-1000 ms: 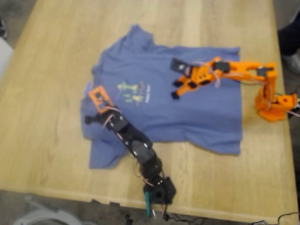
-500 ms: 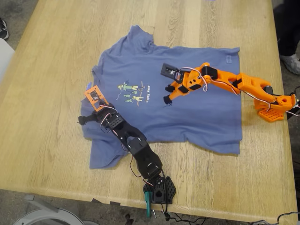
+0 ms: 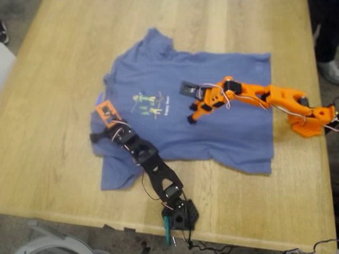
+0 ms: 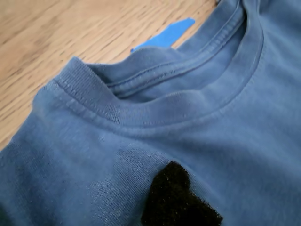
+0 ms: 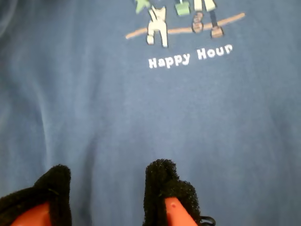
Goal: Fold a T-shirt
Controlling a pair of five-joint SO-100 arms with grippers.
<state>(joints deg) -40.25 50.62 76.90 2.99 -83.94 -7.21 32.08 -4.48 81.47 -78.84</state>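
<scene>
The periwinkle-blue T-shirt [image 3: 222, 137] lies flat and face up on the wooden table, collar toward the exterior view's left, with its print [image 3: 151, 104] on the chest. My first gripper [image 3: 105, 121], on the black arm, is low over the collar [image 4: 155, 110]. Only one black pad [image 4: 174, 197] shows, resting on the cloth just below the collar, so I cannot tell how its jaws stand. My second gripper [image 3: 192, 117], on the orange arm, is open and empty. Its black-padded fingertips [image 5: 162, 183] hover just above the chest, short of the "Happy Hour" text [image 5: 190, 57].
A small blue tape scrap [image 4: 164, 35] lies on the wood just beyond the collar. The black arm's base [image 3: 179, 214] sits at the table's near edge, and the orange arm's base [image 3: 312, 119] at the exterior view's right. A person's legs [image 3: 324, 37] stand at the right edge.
My second gripper has moved toward the exterior view's left and come down over the chest. My first gripper has shifted slightly left at the collar. The shirt has not moved.
</scene>
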